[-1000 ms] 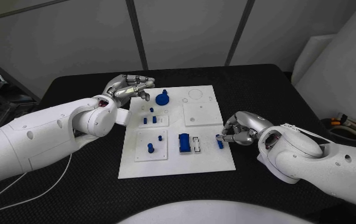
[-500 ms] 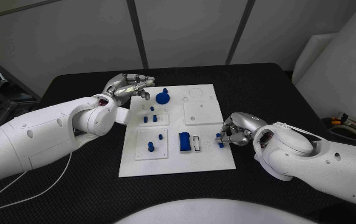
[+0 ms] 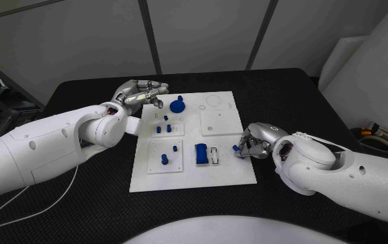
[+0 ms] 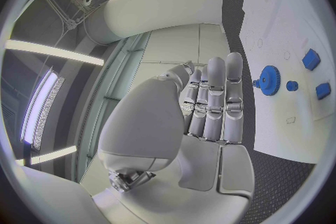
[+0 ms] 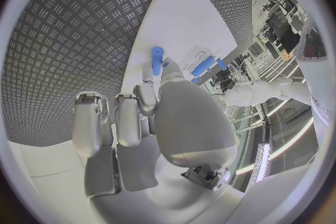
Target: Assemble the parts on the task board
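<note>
One blue peg [image 5: 157,59] sits pinched in the right hand [image 3: 257,141] over the task board [image 3: 194,180].

Left arm [image 3: 56,140] reaching in, bent at the elbow, wrist turned inward. Left robot hand [image 3: 139,94] raised near the far left corner of the board [image 3: 194,179], fingers [image 4: 213,101] straight and pressed side by side, holding nothing. Right arm [image 3: 340,171] folded close. Right robot hand [image 3: 255,141] low at the board's right edge, fingers curled in, pinching a small blue peg [image 5: 157,60] between thumb and fingertip.
</note>
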You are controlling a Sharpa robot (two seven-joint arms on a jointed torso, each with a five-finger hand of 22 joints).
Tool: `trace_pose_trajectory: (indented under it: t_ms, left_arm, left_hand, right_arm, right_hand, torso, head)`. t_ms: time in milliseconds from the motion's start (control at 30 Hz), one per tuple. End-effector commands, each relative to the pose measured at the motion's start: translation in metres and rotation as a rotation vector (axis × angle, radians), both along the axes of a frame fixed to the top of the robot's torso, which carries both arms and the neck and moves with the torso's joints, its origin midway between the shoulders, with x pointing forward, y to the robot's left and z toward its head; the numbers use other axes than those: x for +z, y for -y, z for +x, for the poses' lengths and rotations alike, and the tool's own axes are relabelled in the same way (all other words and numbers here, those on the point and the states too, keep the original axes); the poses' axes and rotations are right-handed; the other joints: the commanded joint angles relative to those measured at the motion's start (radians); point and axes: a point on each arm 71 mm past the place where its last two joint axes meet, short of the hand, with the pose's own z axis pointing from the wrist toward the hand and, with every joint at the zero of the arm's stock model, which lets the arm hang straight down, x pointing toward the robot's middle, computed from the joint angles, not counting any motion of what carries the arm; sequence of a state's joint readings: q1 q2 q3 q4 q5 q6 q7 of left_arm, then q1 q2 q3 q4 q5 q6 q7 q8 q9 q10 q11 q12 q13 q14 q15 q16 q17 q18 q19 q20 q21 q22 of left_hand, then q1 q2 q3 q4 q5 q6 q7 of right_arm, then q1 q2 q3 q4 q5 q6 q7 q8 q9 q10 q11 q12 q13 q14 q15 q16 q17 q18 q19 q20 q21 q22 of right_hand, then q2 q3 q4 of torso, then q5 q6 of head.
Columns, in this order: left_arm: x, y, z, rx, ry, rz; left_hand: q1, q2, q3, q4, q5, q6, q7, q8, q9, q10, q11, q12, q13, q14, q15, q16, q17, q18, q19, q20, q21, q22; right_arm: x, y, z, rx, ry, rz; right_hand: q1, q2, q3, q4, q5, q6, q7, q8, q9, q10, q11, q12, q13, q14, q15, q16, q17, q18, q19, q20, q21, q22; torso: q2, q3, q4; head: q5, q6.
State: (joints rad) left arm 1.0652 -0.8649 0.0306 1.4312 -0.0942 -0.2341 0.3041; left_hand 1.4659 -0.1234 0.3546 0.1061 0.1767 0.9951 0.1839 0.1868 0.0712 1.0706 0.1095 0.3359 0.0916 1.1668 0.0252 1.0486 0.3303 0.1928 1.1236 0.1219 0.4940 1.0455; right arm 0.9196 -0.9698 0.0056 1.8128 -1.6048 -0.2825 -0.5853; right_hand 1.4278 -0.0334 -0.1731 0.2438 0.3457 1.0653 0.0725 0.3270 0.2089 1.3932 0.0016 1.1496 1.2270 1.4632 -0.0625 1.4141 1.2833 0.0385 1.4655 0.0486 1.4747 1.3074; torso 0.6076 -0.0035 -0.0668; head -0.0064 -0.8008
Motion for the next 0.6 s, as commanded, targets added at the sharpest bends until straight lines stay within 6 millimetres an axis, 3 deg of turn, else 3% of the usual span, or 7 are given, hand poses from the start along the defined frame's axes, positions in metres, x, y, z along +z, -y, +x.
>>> trace_pose_trajectory:
  t_ms: [33, 100, 167, 333, 467, 600]
  left_arm:
    - [0.0012, 0.0007, -0.0001, -0.010, 0.002, -0.007]
    - [0.0011, 0.0006, -0.0002, -0.011, 0.002, -0.008]
    - [0.0011, 0.0008, -0.0003, -0.012, 0.001, -0.008]
    - [0.0011, 0.0005, -0.0004, -0.013, 0.000, -0.008]
    - [0.0012, 0.0004, -0.0005, -0.013, 0.000, -0.008]
    - [0.0012, 0.0007, -0.0005, -0.014, 0.000, -0.008]
  left_hand:
    - [-0.007, 0.000, 0.005, 0.002, -0.003, -0.005, 0.000, 0.004, 0.001, -0.009, -0.001, 0.001, 0.001, -0.002, 0.002, -0.006, -0.001, -0.012, -0.003, 0.003, -0.005, 0.001]
    - [-0.007, 0.000, 0.005, 0.002, -0.003, -0.005, 0.000, 0.004, 0.001, -0.009, -0.001, 0.001, 0.001, -0.002, 0.002, -0.006, -0.001, -0.012, -0.003, 0.003, -0.005, 0.001]
    - [-0.007, 0.000, 0.005, 0.002, -0.003, -0.005, 0.000, 0.004, 0.001, -0.009, -0.001, 0.001, 0.001, -0.002, 0.002, -0.006, -0.001, -0.012, -0.003, 0.003, -0.005, 0.001]
    - [-0.007, 0.000, 0.005, 0.002, -0.003, -0.005, 0.000, 0.004, 0.001, -0.009, -0.001, 0.001, 0.001, -0.002, 0.002, -0.006, -0.001, -0.012, -0.003, 0.003, -0.005, 0.001]
    - [-0.009, -0.001, 0.006, 0.001, -0.003, -0.006, 0.000, 0.005, 0.001, -0.011, -0.001, 0.003, 0.001, -0.002, 0.002, -0.006, -0.001, -0.012, -0.003, 0.003, -0.006, 0.001]
    - [-0.009, -0.001, 0.006, 0.001, -0.003, -0.006, 0.000, 0.005, 0.001, -0.011, -0.001, 0.003, 0.001, -0.002, 0.002, -0.006, -0.001, -0.012, -0.003, 0.003, -0.006, 0.001]
  right_arm:
    - [-0.0109, -0.0024, -0.0057, 0.048, -0.043, -0.132]
    - [-0.0118, -0.0049, -0.0064, 0.061, -0.035, -0.158]
    - [-0.0124, -0.0066, -0.0071, 0.070, -0.029, -0.178]
    - [-0.0131, -0.0090, -0.0078, 0.077, -0.018, -0.204]
    - [-0.0129, -0.0101, -0.0083, 0.067, -0.017, -0.197]
    - [-0.0116, -0.0100, -0.0096, 0.034, -0.025, -0.152]
  right_hand:
    - [0.034, 0.007, 0.003, -0.018, -0.023, 0.010, -0.001, -0.008, 0.004, 0.000, -0.008, -0.008, -0.005, 0.053, -0.007, -0.004, 0.002, -0.004, 0.007, -0.002, -0.006, 0.155]
    - [0.058, 0.014, 0.014, -0.030, -0.089, 0.014, -0.002, -0.012, 0.006, 0.000, -0.009, -0.010, -0.004, 0.054, -0.008, -0.003, 0.006, -0.004, 0.007, -0.004, -0.006, 0.155]
    - [0.080, 0.019, 0.028, -0.040, -0.116, 0.017, -0.003, -0.015, 0.008, 0.000, -0.010, -0.012, -0.004, 0.054, -0.009, -0.002, 0.010, -0.004, 0.008, -0.004, -0.006, 0.156]
    - [0.102, 0.023, 0.048, -0.051, -0.132, 0.020, -0.003, -0.020, 0.010, -0.001, -0.010, -0.015, -0.004, 0.055, -0.009, -0.001, 0.012, -0.004, 0.009, -0.005, -0.005, 0.157]
    - [0.079, 0.029, 0.053, -0.033, -0.141, 0.019, -0.001, -0.026, 0.011, 0.000, -0.008, -0.016, -0.004, 0.055, -0.007, -0.001, 0.013, -0.005, 0.009, -0.004, -0.005, 0.158]
    - [0.056, 0.032, 0.065, -0.011, -0.105, 0.022, -0.003, -0.032, 0.014, 0.005, -0.009, -0.011, 0.001, 0.056, -0.008, 0.001, 0.018, -0.005, 0.012, -0.004, -0.003, 0.160]
  torso:
    - [0.000, -0.0003, -0.0005]
    - [0.000, 0.0000, -0.0003]
    - [0.000, -0.0001, 0.0005]
    - [0.000, -0.0003, -0.0002]
    - [0.000, -0.0004, -0.0010]
    - [0.000, -0.0001, -0.0015]
  head:
    - [0.000, -0.001]
    - [0.000, -0.001]
    - [-0.001, -0.002]
    - [0.001, -0.002]
    - [0.001, -0.001]
    - [0.002, -0.001]
